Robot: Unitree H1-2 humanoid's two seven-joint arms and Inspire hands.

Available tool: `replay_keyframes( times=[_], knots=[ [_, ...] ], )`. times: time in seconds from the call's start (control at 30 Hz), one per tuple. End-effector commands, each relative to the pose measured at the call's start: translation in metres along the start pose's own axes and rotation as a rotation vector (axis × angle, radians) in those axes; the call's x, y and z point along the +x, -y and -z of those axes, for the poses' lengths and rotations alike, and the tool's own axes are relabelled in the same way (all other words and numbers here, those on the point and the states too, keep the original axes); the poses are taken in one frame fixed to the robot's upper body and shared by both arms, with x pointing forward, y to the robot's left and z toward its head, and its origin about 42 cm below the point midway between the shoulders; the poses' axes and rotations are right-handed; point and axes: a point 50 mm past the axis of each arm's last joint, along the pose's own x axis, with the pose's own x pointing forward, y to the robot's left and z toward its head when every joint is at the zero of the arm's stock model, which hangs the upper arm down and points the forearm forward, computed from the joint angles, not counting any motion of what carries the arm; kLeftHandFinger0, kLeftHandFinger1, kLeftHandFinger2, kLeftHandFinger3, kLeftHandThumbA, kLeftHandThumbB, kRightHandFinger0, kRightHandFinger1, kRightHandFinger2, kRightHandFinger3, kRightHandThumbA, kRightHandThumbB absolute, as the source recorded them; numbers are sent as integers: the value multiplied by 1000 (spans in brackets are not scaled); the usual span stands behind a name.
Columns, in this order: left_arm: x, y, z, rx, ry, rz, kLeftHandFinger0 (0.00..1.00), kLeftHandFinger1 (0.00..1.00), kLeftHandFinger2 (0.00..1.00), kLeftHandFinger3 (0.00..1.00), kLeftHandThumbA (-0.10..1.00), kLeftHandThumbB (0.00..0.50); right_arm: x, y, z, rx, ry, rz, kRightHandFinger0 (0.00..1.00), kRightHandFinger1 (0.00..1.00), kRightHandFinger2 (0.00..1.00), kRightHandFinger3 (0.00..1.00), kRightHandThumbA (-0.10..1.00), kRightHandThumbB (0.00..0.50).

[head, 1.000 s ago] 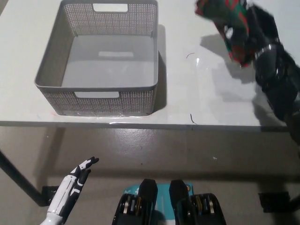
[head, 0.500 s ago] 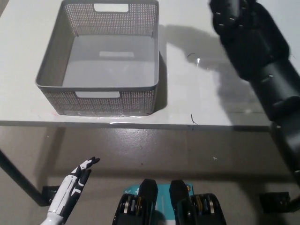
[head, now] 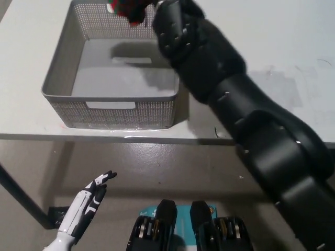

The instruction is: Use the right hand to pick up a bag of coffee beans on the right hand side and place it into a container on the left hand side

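While the black arm stretched across the desk, the scene stood as follows.

Right hand: the right hand [head: 166,21] was above the far right corner of the basket, its fingers closed around the bag of coffee beans [head: 125,7], held up in the air.
Bag of coffee beans: red and green, only partly in view at the top edge of the picture, over the basket's far rim and not resting on anything.
Right arm: it ran from the bottom right diagonally over the near edge of the desk and covered the basket's right wall and much of the desk beside it.
Left hand: the left hand [head: 86,203] hung low below the near edge of the desk, fingers apart and holding nothing.
Open room: the desk's right half was bare past the arm; left of the basket only a narrow strip of desk showed.
Basket: the grey perforated basket [head: 65,73] sat at the left of the desk, close to the near edge, with nothing on its floor but the arm's shadow.
Desk: the white desk [head: 293,63] carried faint marks and a small dark scuff near the near edge.
Floor: a grey-brown floor [head: 157,167] lay beneath.
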Motion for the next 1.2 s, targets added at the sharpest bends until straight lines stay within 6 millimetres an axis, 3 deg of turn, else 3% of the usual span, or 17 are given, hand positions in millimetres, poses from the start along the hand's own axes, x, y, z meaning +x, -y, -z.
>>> replay_keyframes(
  times=[0.0,0.03,0.07,0.13,0.27,0.53,0.63,0.77,0.8,0.97,1.0,1.07,1.1,1.13,1.17],
  knots=[
    [5,-2,-14,36,54,16,1000,1000,1000,1000,1000,500,15,6,-36,7,39,9,137,480,869,987,-76,337],
    [7,-3,-16,39,58,16,1000,1000,1000,1000,1000,500,16,-2,-30,-51,-82,-144,586,1000,1000,1000,407,406],
    [8,-3,-17,40,61,16,1000,1000,1000,1000,1000,500,16,-3,-27,-80,-114,-203,1000,1000,1000,1000,651,442],
    [8,-4,-17,41,62,17,1000,1000,1000,1000,1000,500,15,-5,-22,-104,-136,-258,1000,1000,1000,1000,784,498],
    [10,-8,-19,39,72,18,1000,1000,1000,1000,1000,500,17,6,-17,-119,-128,-251,1000,1000,1000,1000,1000,500],
    [6,-6,-13,35,61,13,1000,1000,1000,1000,1000,500,24,28,-17,-145,-81,-212,1000,1000,1000,1000,1000,500],
    [6,-5,-13,32,55,10,1000,1000,1000,1000,1000,500,26,45,-14,-130,-67,-181,1000,1000,1000,1000,1000,500],
    [5,-7,-12,41,58,5,1000,1000,1000,1000,1000,500,24,104,-19,-132,36,-66,1000,1000,1000,1000,1000,498],
    [5,-7,-12,40,59,5,1000,1000,1000,1000,1000,500,23,107,-19,-129,40,-60,1000,1000,1000,1000,1000,499],
    [-1,-11,-11,40,45,-4,1000,1000,1000,1000,1000,500,-13,175,-19,20,160,89,1000,1000,1000,1000,1000,456],
    [0,-12,-11,34,46,-7,1000,1000,1000,1000,1000,500,-33,204,-15,54,212,150,1000,1000,1000,1000,1000,491],
    [0,-13,-11,37,46,-7,1000,1000,1000,1000,1000,500,-49,220,-11,78,241,185,1000,1000,1000,1000,1000,500],
    [-2,-13,-11,31,42,-5,1000,1000,1000,1000,1000,500,-68,232,-7,96,248,215,1000,1000,1000,1000,1000,495],
    [-2,-13,-10,26,41,-8,1000,1000,1000,1000,1000,500,-81,237,-5,113,257,234,1000,1000,1000,1000,1000,484],
    [-2,-13,-10,20,40,-13,1000,1000,1000,1000,1000,500,-104,241,1,145,298,265,1000,1000,1000,1000,1000,440]
  ],
)
